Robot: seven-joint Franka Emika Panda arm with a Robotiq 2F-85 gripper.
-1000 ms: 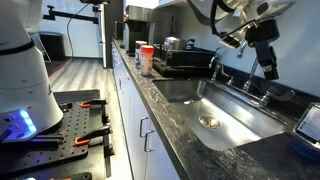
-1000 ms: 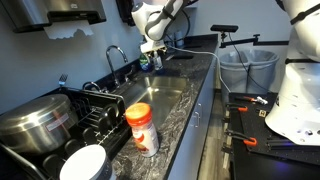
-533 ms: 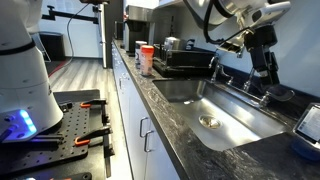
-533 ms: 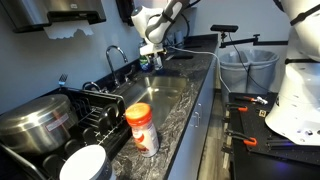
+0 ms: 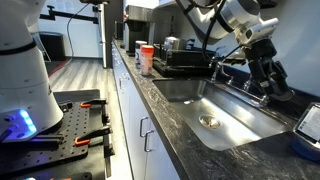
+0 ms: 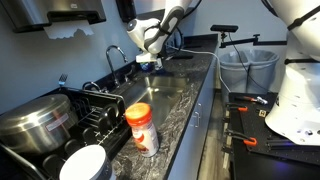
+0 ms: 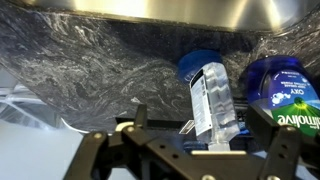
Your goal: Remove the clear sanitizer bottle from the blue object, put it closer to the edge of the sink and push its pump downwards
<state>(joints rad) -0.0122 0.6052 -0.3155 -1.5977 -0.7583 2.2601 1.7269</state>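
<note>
The claw (image 7: 212, 138) stands wide open, its two dark fingers (image 7: 137, 118) spread far apart at the bottom of the wrist view and closed on nothing. Between them in that view stands the clear sanitizer bottle (image 7: 211, 100), flat-sided with a pale label; whether either finger touches it cannot be told. The bottle's base sits on the blue object (image 7: 198, 64), a rounded blue shape only partly seen behind it. Just right of the bottle stands a blue dish-soap bottle (image 7: 282, 92) with a white-lettered label. All of this rests on the dark speckled countertop (image 7: 100, 70), and beyond it, along the top of the wrist view, runs the steel wall of the sink (image 7: 150, 8). In an exterior view the claw (image 5: 272, 80) hangs low over the counter at the far side of the sink (image 5: 235, 118), right of the chrome faucet (image 5: 214, 68). In an exterior view the claw (image 6: 150, 63) hovers far down the counter, past the sink (image 6: 170, 95), while an orange-labelled container (image 6: 142, 128) stands near the camera.
</note>
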